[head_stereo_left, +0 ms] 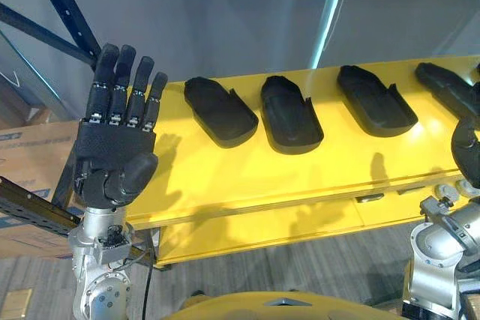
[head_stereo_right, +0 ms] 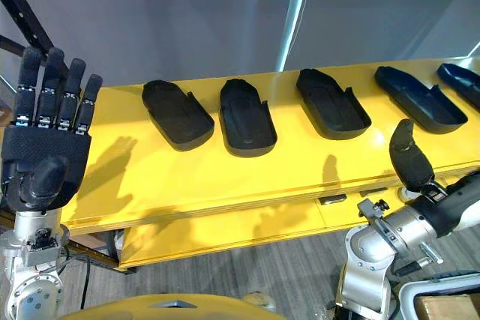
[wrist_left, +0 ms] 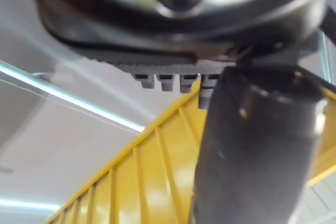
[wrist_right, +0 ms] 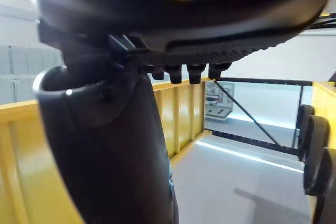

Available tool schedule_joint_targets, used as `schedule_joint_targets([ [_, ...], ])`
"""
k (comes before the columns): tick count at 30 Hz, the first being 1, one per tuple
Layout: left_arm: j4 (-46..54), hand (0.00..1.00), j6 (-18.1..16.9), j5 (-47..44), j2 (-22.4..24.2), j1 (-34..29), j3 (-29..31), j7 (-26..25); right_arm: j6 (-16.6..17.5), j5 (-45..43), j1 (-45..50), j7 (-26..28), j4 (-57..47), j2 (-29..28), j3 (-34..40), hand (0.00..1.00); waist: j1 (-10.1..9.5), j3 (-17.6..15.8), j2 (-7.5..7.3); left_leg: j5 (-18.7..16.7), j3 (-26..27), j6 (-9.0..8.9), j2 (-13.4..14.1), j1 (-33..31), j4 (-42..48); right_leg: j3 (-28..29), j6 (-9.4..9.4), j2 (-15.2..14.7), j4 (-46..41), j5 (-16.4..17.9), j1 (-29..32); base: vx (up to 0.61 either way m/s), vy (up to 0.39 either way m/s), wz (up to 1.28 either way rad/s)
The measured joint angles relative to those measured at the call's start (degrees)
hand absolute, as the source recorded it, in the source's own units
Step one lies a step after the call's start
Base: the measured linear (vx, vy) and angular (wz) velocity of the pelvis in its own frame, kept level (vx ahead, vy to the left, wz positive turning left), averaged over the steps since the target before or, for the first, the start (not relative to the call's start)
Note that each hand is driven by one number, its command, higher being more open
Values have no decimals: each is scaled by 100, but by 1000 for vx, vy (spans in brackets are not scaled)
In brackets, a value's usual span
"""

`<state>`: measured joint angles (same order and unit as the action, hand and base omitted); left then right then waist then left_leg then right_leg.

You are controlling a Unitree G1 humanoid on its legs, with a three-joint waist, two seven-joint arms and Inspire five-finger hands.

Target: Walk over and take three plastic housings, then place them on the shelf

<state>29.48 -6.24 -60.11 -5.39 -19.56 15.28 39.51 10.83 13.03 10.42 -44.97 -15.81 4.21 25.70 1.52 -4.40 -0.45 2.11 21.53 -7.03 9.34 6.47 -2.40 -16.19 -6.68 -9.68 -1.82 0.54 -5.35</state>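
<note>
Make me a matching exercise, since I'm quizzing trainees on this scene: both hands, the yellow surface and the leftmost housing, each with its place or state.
1 left hand
2 right hand
3 yellow surface
4 leftmost housing

A carries the black housings
B raised, fingers straight
C raised, at the right
D lying nearest the left hand

Pairs: 1-B; 2-C; 3-A; 4-D

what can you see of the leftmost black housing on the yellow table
The leftmost housing is a black, matte, plastic-looking shell, long and shallow like a tray, with a rounded far end, a raised rim and a taller wall along its near right side. It lies hollow side up, flat on the yellow table, its far end angled towards the robot's left. It is apart from the next housing; only the table touches it.
</note>
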Motion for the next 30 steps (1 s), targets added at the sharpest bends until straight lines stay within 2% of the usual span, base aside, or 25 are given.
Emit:
schedule_joint_targets([
  [3,0,100,-19,1,5,0,14,-65,23,-538,20,298,265,-128,2,100,9,-49,91,3,40,6,-36,25,-7,76,-22,-30,7,-29,15,2,27,-11],
  [4,2,100,-20,39,18,0,13,-133,228,-870,48,750,260,-224,-13,100,27,-86,179,6,74,11,-45,46,-7,105,-27,-36,28,-56,13,3,20,-15],
  [5,5,100,-19,79,27,0,9,-199,296,-1083,70,1024,249,-226,-23,100,40,-81,201,6,89,11,-45,52,-9,116,-28,-33,49,-69,11,2,9,-16],
  [7,11,100,-20,246,47,5,9,-428,429,-1733,130,1924,205,-173,-68,100,43,-70,241,-1,150,4,-36,95,-15,158,-22,-13,106,-102,-13,11,1,-14],
  [10,10,100,-155,508,58,12,16,-1191,472,-3105,144,3742,70,158,-309,100,41,-75,236,-23,173,-2,-20,103,11,182,-20,-3,106,-108,-15,-2,-1,-5],
  [11,4,100,-211,556,66,8,16,-1369,472,-3285,141,4011,50,262,-402,100,28,-82,224,-24,170,0,-20,100,13,180,-21,-3,107,-110,-15,0,0,0],
  [12,-19,100,-395,768,122,4,26,-1769,472,-3524,92,4486,-11,463,-587,100,10,-93,206,-36,153,14,-20,89,12,163,-22,-3,109,-115,-16,-21,0,5],
  [14,-69,100,-726,1233,228,7,42,-2407,472,-3611,-164,4946,-35,756,-974,100,-24,-111,135,-24,90,30,-19,61,13,101,-24,-4,114,-121,-33,-22,-3,13],
  [17,-213,100,-973,2058,243,11,26,-3069,469,-3592,-573,5158,-35,985,-1317,100,-150,-147,-34,47,-118,23,-27,-21,-7,-98,-23,-7,128,-122,-88,-5,-15,34],
  [19,-274,100,-1005,2324,247,-15,26,-3302,461,-3591,-760,5188,-35,990,-1408,100,-259,-167,-73,61,-204,32,-41,-29,-14,-185,-23,-20,128,-121,-139,15,-7,22],
  [20,-286,100,-1262,2920,253,-56,-203,-3637,67,-3399,-1133,5075,18,990,-1838,100,-293,-176,-99,268,-432,113,-168,-4,-234,-450,-36,-108,136,-128,-254,6,2,6],
  [26,-286,100,-1262,2919,252,-57,-261,-3644,67,-3400,-1132,5075,48,990,-1845,100,-292,-172,-106,269,-442,114,-168,-4,-230,-450,-38,-108,135,-132,-254,0,0,0],
  [30,-288,100,-1261,3069,227,-45,-717,-3738,61,-3400,-1136,5078,302,1001,-2061,100,-294,-224,-137,131,-504,111,-111,-237,197,-452,-21,-120,72,-146,-198,-7,0,2],
])
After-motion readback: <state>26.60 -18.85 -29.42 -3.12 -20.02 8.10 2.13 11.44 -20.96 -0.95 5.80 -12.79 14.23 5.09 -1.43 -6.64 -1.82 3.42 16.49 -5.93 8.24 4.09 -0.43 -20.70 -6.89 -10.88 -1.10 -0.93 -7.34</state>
